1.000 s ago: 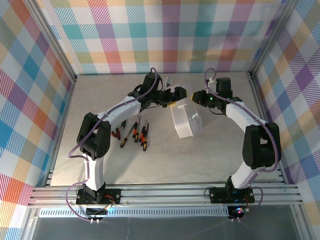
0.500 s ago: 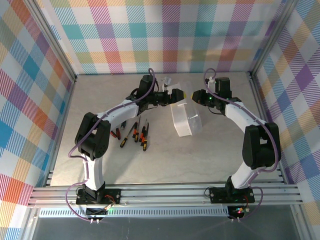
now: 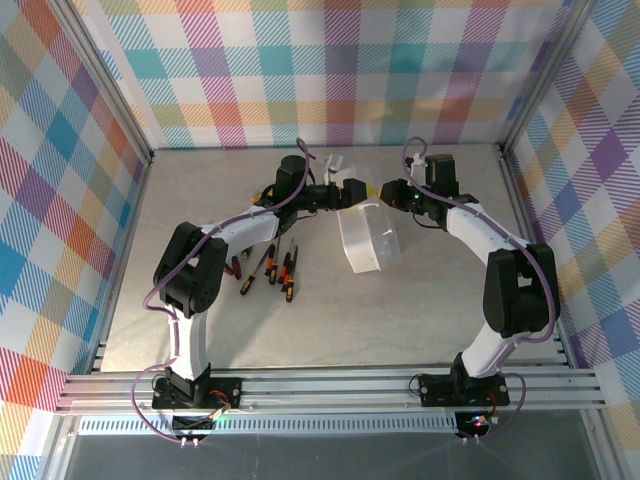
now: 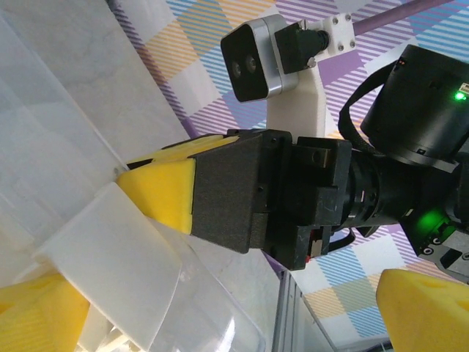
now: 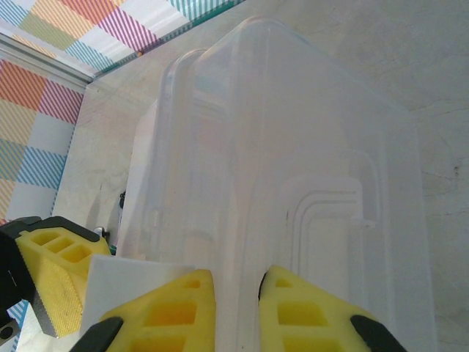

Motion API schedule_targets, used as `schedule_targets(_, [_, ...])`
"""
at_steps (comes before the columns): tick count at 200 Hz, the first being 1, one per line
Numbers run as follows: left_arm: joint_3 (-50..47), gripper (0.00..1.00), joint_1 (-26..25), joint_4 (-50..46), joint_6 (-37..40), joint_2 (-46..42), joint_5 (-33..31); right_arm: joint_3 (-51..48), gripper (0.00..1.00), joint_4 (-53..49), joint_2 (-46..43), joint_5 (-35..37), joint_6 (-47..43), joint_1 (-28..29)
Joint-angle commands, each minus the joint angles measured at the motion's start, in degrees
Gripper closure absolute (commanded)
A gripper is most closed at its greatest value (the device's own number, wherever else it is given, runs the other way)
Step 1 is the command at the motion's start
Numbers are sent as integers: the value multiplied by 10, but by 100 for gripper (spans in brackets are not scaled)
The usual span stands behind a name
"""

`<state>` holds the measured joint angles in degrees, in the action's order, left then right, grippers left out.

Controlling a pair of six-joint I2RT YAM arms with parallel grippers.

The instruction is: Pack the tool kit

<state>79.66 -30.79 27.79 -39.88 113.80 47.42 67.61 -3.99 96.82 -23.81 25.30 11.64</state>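
The box (image 5: 293, 147) is translucent white plastic, smooth and faintly glossy, with moulded ridges. The right tool (image 5: 234, 286) carries yellow pads (image 5: 176, 312) with a matt, honeycombed surface, perhaps printed plastic. The table (image 3: 400, 320) is matt with a grey marbled pattern. The frame rails (image 3: 330, 385) are dull silver metal.

Item 1. Left gripper (image 3: 352, 193): in the top view, drawn back a little toward the left of the frame from its place a second ago. It has also rolled: the yellow finger pad first showed below it, then at its tip, and is still seen there from above.

Item 2. Right gripper (image 3: 388, 190): shifted slightly toward the upper left of the frame.

Item 3. Box (image 3: 368, 240): carried along, now sitting slightly further left and higher in the frame, its lower end pulled in.
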Motion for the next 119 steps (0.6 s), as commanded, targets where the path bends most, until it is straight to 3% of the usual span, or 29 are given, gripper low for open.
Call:
schedule_targets(1, [-15, 0, -20, 43, -12, 27, 36, -20, 100, -85, 24, -37, -19, 37])
schedule_targets(61, [-80, 0, 4, 22, 24, 28, 8, 21, 100, -114, 7, -65, -45, 35])
schedule_targets(119, [-139, 0, 18, 26, 41, 16, 0, 76, 100, -144, 15, -59, -53, 72])
